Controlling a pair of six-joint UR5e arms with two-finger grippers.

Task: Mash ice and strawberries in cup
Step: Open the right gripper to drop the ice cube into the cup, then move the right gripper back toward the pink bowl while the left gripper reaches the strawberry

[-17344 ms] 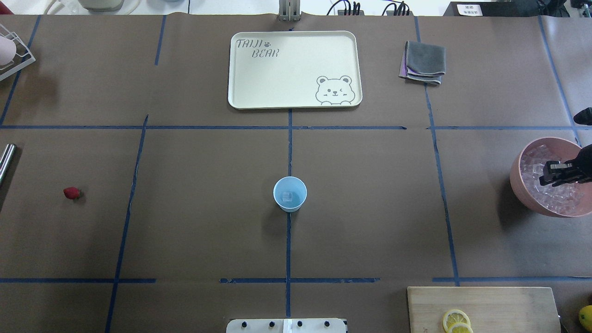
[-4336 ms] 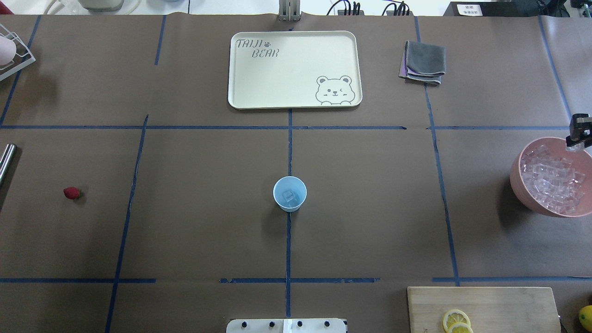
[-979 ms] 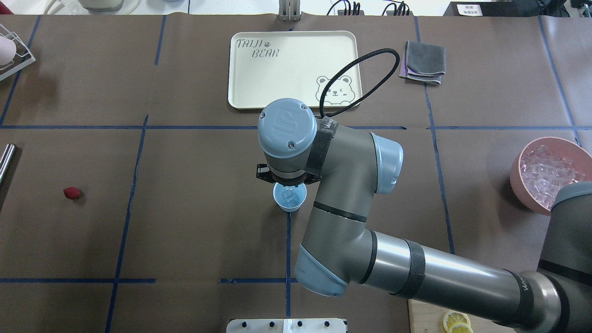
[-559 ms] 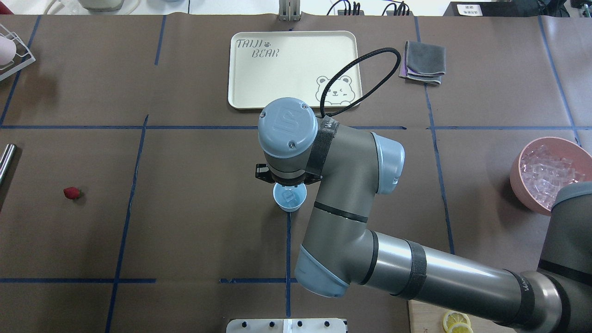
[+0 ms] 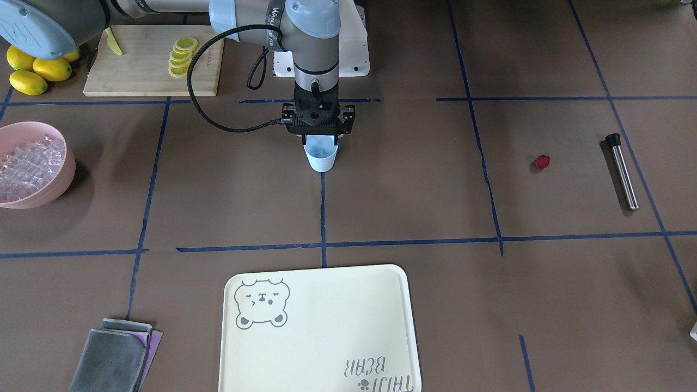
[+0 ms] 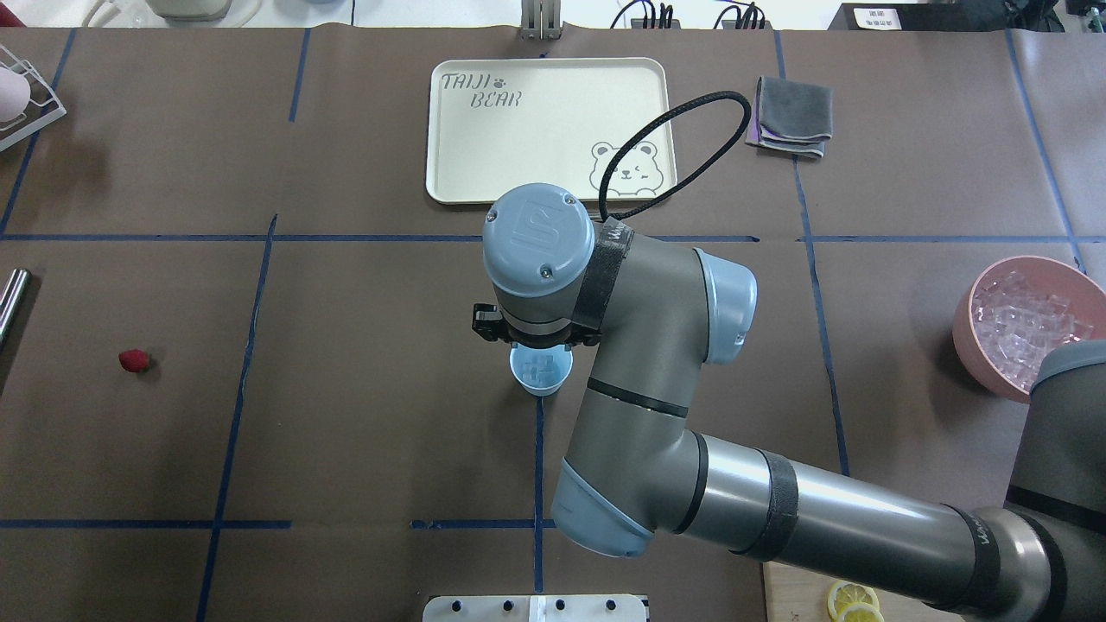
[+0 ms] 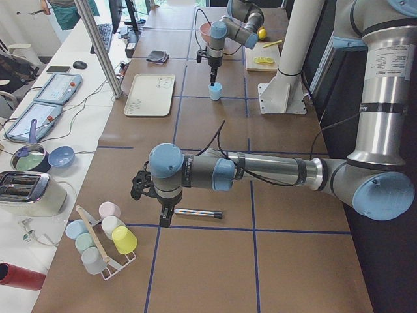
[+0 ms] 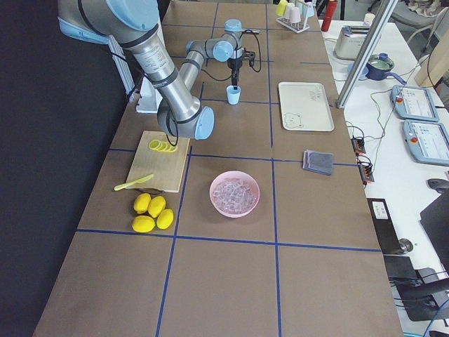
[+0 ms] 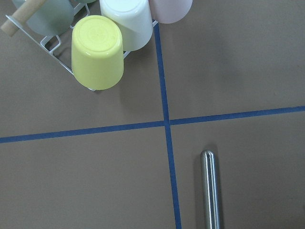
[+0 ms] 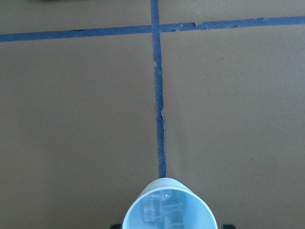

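Note:
The pale-blue cup (image 5: pixel 321 159) stands at the table's middle and holds a few clear ice cubes (image 10: pixel 162 210); it also shows in the overhead view (image 6: pixel 540 373). My right gripper (image 5: pixel 320 139) hangs straight over the cup's mouth, open and empty, its tips spread at both sides of the rim. The strawberry (image 6: pixel 133 361) lies alone on the table far to the left, next to a metal rod (image 5: pixel 621 171). My left gripper (image 7: pixel 163 215) hovers by that rod's end (image 9: pixel 209 191); I cannot tell if it is open or shut.
A pink bowl (image 6: pixel 972 341) of ice stands at the right. A cream tray (image 6: pixel 449 130) and a grey cloth (image 6: pixel 791 117) lie at the back. A cutting board with lemon slices (image 5: pixel 179 54) and whole lemons (image 5: pixel 32 73) are near the robot. A cup rack (image 9: pixel 52 45) stands by the rod.
My right arm has carried ice from the pink bowl to over the cup. Its jaws have spread since a second ago, and more ice lies in the cup.

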